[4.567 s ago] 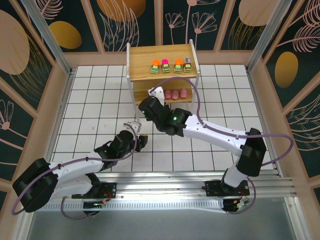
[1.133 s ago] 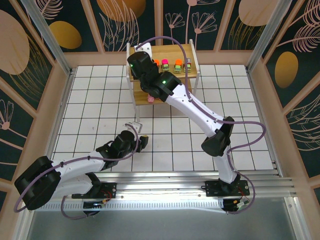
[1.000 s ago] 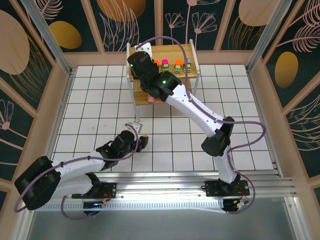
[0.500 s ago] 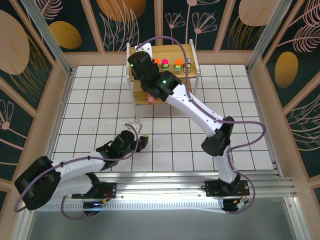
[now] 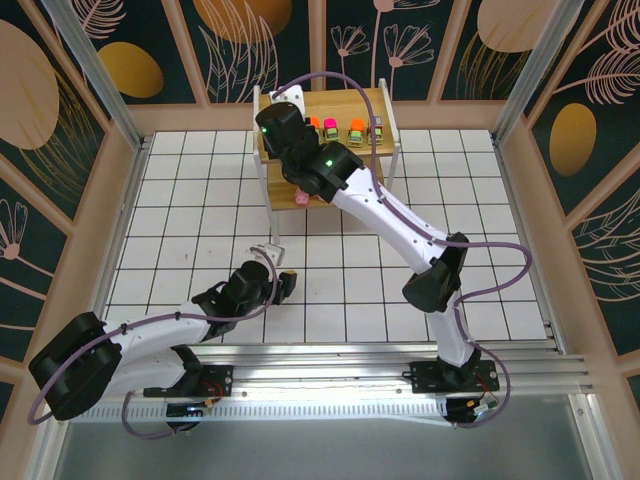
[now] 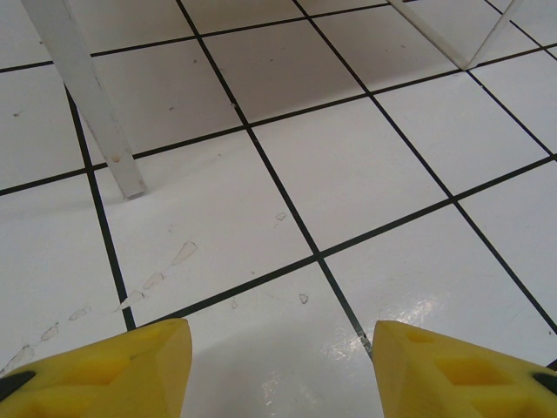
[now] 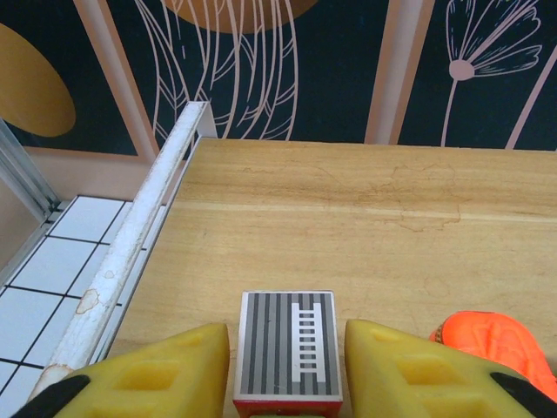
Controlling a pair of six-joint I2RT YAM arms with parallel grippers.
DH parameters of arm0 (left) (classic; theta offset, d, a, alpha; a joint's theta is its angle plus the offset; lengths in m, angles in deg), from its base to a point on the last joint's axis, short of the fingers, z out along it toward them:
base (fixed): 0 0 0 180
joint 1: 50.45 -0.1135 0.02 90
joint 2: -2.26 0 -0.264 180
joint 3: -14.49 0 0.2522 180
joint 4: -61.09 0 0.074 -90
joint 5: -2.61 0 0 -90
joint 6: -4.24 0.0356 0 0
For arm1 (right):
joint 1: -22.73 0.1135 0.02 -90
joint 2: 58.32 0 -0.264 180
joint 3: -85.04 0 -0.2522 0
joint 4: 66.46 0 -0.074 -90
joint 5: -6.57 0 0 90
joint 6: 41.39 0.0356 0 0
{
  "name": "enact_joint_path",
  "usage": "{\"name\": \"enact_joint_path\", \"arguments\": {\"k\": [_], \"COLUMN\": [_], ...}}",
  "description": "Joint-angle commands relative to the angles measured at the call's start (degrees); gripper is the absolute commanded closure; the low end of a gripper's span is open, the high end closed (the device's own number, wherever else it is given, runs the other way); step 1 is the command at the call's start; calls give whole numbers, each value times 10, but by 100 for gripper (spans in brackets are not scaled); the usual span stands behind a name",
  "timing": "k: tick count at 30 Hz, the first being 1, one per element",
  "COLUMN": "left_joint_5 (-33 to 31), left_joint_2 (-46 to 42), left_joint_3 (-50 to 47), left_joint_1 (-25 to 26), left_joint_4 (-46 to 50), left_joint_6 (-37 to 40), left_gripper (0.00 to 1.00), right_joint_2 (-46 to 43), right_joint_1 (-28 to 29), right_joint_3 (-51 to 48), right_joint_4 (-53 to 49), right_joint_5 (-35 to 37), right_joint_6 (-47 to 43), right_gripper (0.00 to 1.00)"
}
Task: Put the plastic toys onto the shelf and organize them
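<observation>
Worktop (image 5: pixel 200 200): white tiles, bare beneath the left fingers (image 6: pixel 104 366); these spread wide, gripping nothing, well apart from the shelf.
Shelf (image 7: pixel 365 218): two wooden tiers; top board directly below the right fingers (image 7: pixel 165 366), white frame rail (image 7: pixel 148 235) off to their left.
Nearer arm: the right, reaching over the top tier.
Right fingers: opening at both flanks of the ladder-roofed toy (image 7: pixel 288 353).
Just-released toy: grey striped roof, red lower edge; long axis pointing straight ahead from the fingers toward the shelf's back edge; set down on the board.
Row of toys: to the right of the fingers; orange-topped toy (image 7: pixel 494 341) just beside the right-hand finger.
Pink toy (image 5: pixel 301 199): lower tier, under the arm.
Next move, likely: back away, leaving the toy at the row's left end; opening risks nudging the orange-topped toy.
</observation>
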Motion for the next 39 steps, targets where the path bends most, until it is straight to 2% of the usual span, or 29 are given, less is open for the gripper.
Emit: {"name": "enact_joint_path", "arguments": {"k": [1, 15, 20, 33, 39], "left_joint_5": [-1, -4, -6, -14, -19], "left_joint_2": [-3, -11, -16, -57, -77], "left_joint_3": [1, -3, -5, -21, -28], "left_joint_1": [-2, -1, -2, -2, -2], "left_joint_4": [-14, -16, -16, -19, -19], "left_joint_6": [8, 8, 8, 5, 2], "left_gripper": [43, 42, 41, 40, 38], "right_joint_2": [2, -30, -67, -253, -354], "right_joint_1": [1, 24, 38, 60, 59], "right_joint_3": [27, 42, 16, -217, -363], "right_joint_4": [-6, 7, 22, 95, 124], "right_joint_5": [9, 40, 59, 101, 93], "right_joint_6": [-11, -48, -64, -75, -65], "right_gripper": [59, 53, 50, 42, 34]}}
